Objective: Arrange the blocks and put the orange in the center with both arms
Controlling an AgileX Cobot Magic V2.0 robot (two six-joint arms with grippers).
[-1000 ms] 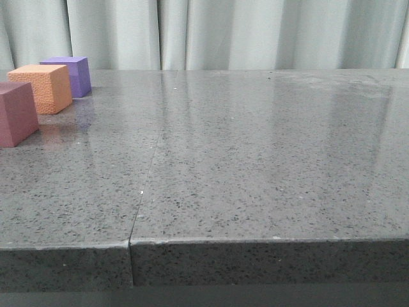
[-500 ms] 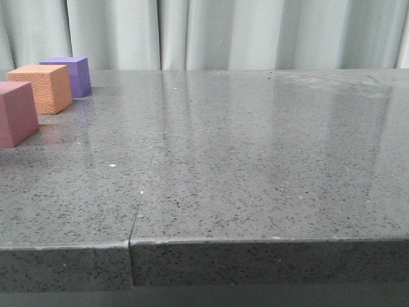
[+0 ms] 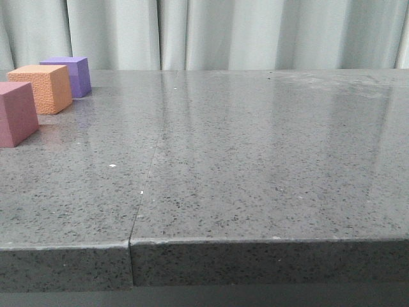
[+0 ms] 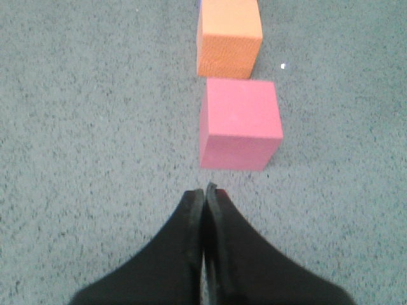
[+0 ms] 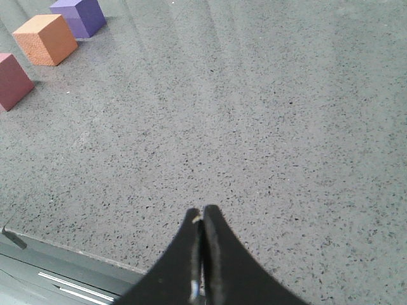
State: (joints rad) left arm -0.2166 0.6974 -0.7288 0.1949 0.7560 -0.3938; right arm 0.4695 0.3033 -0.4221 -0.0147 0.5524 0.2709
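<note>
Three cubes stand in a row at the far left of the grey stone table (image 3: 255,160): the dusty pink cube (image 3: 16,113) nearest, the orange cube (image 3: 43,88) in the middle, the purple cube (image 3: 71,75) farthest. No arm shows in the front view. In the left wrist view my left gripper (image 4: 205,190) is shut and empty, just short of the pink cube (image 4: 238,124), with the orange cube (image 4: 227,37) beyond it. In the right wrist view my right gripper (image 5: 202,213) is shut and empty above the table's front edge, far from the pink (image 5: 11,81), orange (image 5: 46,39) and purple (image 5: 80,16) cubes.
A seam (image 3: 146,185) runs through the tabletop from front to back. A small white speck (image 3: 112,165) lies on the stone left of the seam. Pale curtains (image 3: 223,32) hang behind the table. The table's front edge (image 3: 255,242) is close to the camera.
The cubes have not moved. A small white speck appeared on the tabletop left of the seam a short while ago and remains.
</note>
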